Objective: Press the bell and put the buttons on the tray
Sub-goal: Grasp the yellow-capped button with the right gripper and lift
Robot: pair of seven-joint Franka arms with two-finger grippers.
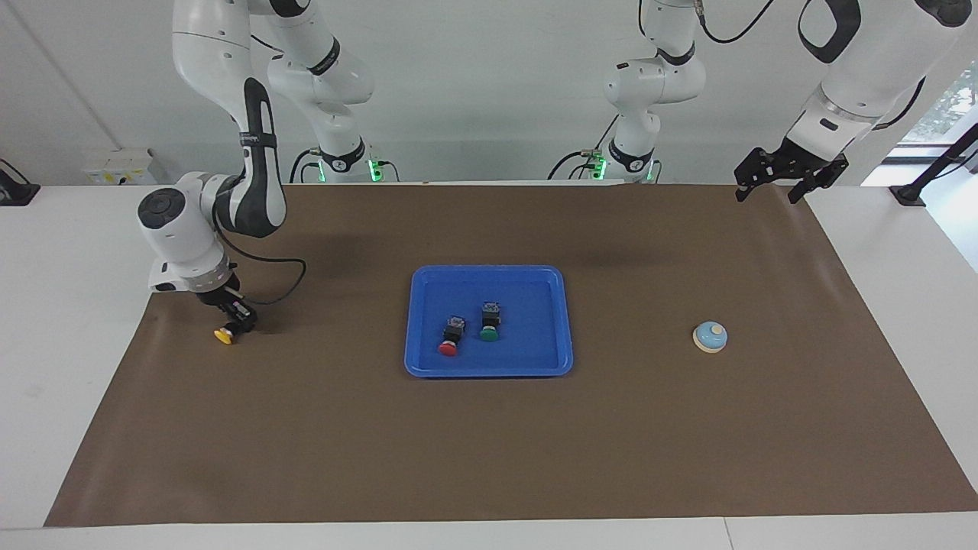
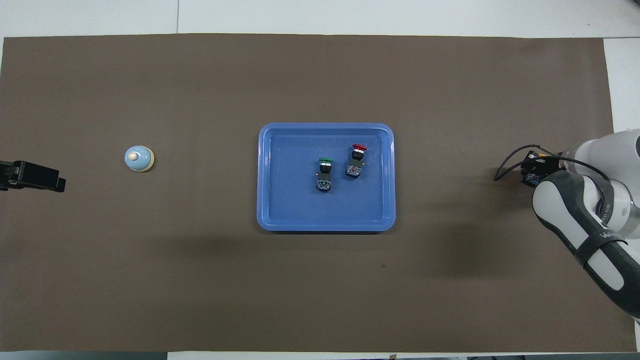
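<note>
In the facing view, the right gripper [image 1: 233, 321] is clenched on the yellow-capped black push-button [image 1: 224, 335] at the right arm's end of the brown mat [image 1: 489, 443]. The bright blue shallow plastic tray [image 1: 489, 371] holds the red-capped button [image 1: 449, 341] and green-capped button [image 1: 489, 324]. The left gripper [image 1: 773, 183] waits, fingers apart.

In the overhead view, the light blue dome bell [image 2: 138, 158] sits toward the left arm's end, well apart from the tray [image 2: 326, 226].
</note>
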